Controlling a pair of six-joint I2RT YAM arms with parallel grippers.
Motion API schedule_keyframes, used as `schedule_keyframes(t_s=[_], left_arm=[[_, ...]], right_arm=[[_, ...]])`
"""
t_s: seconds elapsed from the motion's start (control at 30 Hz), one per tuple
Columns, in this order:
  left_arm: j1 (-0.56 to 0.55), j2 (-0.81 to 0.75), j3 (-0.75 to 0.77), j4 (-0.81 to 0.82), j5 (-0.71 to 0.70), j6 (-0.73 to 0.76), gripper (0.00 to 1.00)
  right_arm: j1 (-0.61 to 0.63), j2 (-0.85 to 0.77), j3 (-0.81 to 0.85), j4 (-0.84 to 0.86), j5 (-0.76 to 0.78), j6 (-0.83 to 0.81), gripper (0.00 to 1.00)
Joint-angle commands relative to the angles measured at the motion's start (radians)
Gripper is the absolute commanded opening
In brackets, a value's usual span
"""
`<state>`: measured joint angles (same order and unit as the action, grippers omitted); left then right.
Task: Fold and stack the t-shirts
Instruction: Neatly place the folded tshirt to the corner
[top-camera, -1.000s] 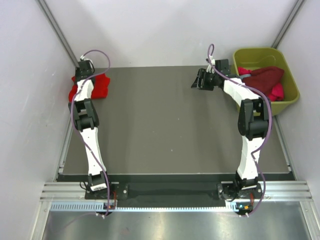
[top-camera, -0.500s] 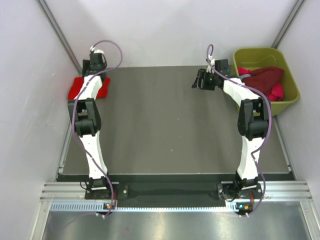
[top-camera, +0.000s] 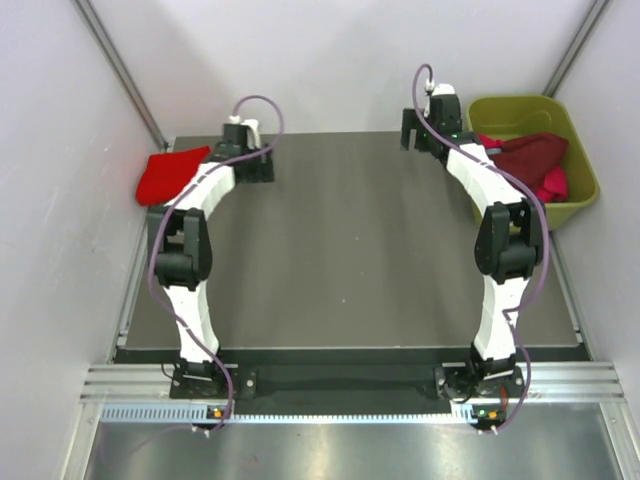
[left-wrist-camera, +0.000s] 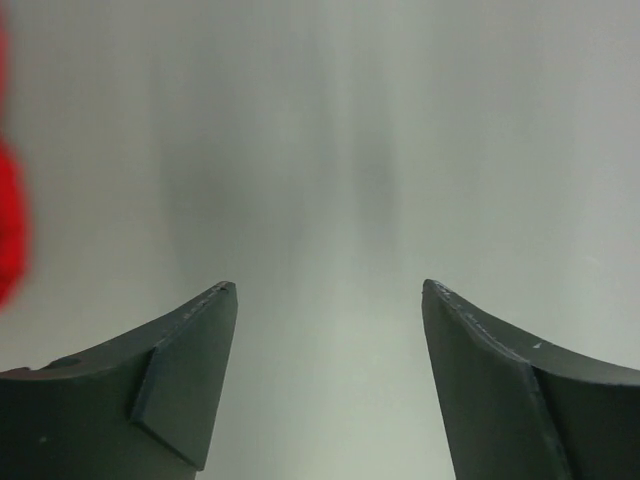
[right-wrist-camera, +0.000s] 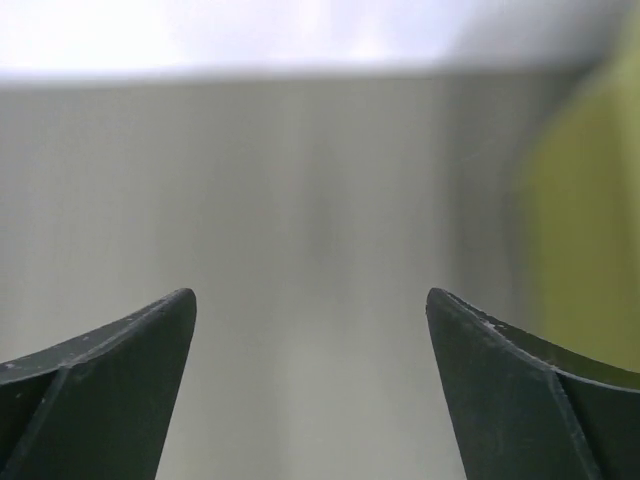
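Bright red t-shirt (top-camera: 168, 176), maroon t-shirt (top-camera: 526, 154), pink t-shirt (top-camera: 554, 186); the tub (top-camera: 520, 102) is olive-green.

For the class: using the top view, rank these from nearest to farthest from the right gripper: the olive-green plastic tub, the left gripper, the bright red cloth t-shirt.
1. Olive-green plastic tub, beside the right gripper.
2. Left gripper, across the table.
3. Bright red cloth t-shirt, far-left corner.

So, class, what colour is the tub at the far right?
Olive green; the tub shows best in the top external view.

Left gripper (left-wrist-camera: 328, 290): dark jaws spread wide apart
Bright red cloth t-shirt (left-wrist-camera: 8, 225): blurred, at left edge
Pale grey surface (left-wrist-camera: 330, 130): blurred, beyond the jaws
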<state>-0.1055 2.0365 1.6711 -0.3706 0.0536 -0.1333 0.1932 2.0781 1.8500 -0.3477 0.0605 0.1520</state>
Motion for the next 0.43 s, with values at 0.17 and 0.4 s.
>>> schedule_keyframes(t_s=[0.17, 0.4], left_arm=[[-0.244, -0.035, 0.133, 0.061, -0.193, 0.078, 0.85], [-0.266, -0.027, 0.168, 0.062, -0.208, 0.075, 0.95]], right_arm=[[0.150, -0.202, -0.046, 0.157, 0.529, -0.221, 1.00], [0.238, -0.308, -0.175, 0.208, 0.573, -0.330, 1.00]])
